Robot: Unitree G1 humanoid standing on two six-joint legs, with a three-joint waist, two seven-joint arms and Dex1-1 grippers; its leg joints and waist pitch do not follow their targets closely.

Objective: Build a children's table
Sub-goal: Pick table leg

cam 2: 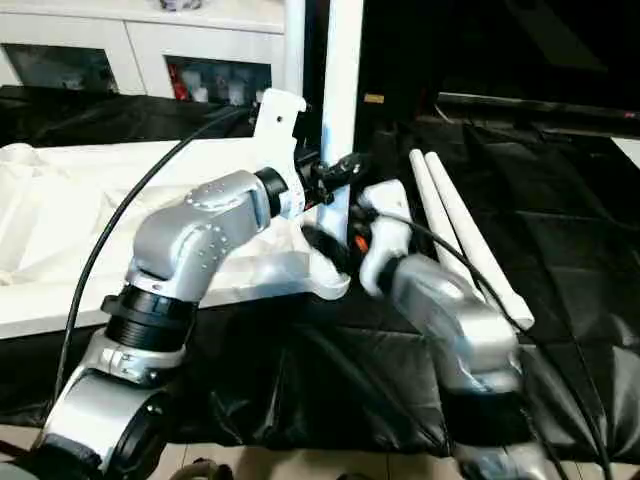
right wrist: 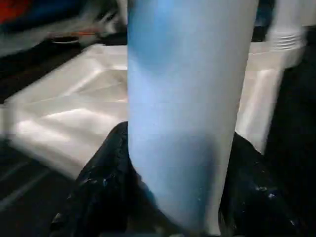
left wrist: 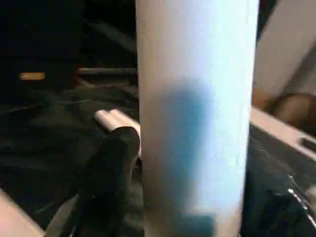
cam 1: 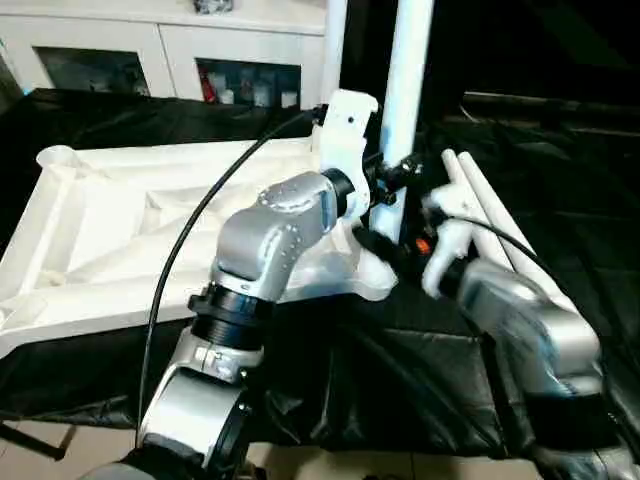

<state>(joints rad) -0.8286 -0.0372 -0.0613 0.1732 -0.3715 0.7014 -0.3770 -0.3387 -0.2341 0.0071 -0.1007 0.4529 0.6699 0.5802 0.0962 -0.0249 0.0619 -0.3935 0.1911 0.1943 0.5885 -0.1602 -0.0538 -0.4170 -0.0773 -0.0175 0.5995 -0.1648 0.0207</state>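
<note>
At the near corner of the upturned table top (cam 1: pixel 110 215), an upright white leg (cam 1: pixel 403 90) is gripped from one side. The left gripper (cam 1: pixel 392 180) is open around the leg, one black finger (left wrist: pixel 111 163) seen beside the tube in the left wrist view. Lower on the same leg, the right gripper (cam 2: pixel 338 250) is clamped, its dark fingers (right wrist: pixel 101 182) wrapped on either side of the tube in the right wrist view. The leg is held vertical, its foot set at the round corner socket (cam 2: pixel 335 280) of the top. A second leg (cam 2: pixel 295 45) is seen standing upright at the far corner behind it. The top itself is laid ribbed side up on a black-covered table (cam 1: pixel 400 380), reaching away towards the robot's left. Two more white legs (cam 2: pixel 460 225) are laid side by side on the black cover just beside the right gripper, tapering towards the near edge. White cabinets with glass doors (cam 1: pixel 160 60) are seen behind the work.
</note>
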